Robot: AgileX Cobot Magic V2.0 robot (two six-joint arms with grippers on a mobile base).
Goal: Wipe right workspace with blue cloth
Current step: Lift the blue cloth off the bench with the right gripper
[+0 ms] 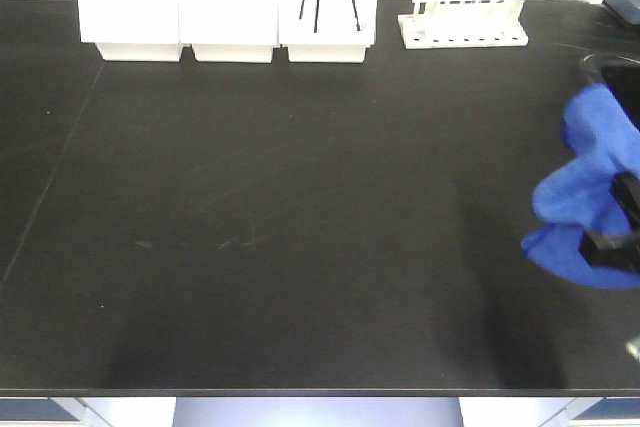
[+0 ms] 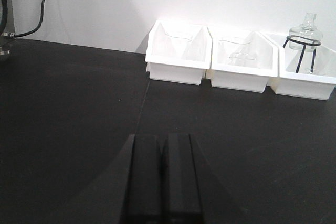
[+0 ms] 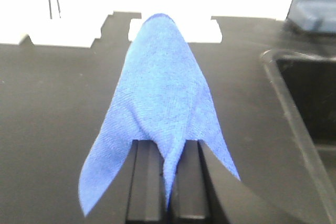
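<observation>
- While pinched between the closed fingers of the right hand (image 3: 167, 148), the blue cloth (image 3: 163, 87) drapes over them near the right edge of the table (image 1: 300, 207).
- Left hand (image 2: 161, 141): fingers pressed together, holding nothing, over the table.
- Three white bins (image 1: 230, 17) and a test-tube rack (image 1: 463, 29) line the far edge.
</observation>
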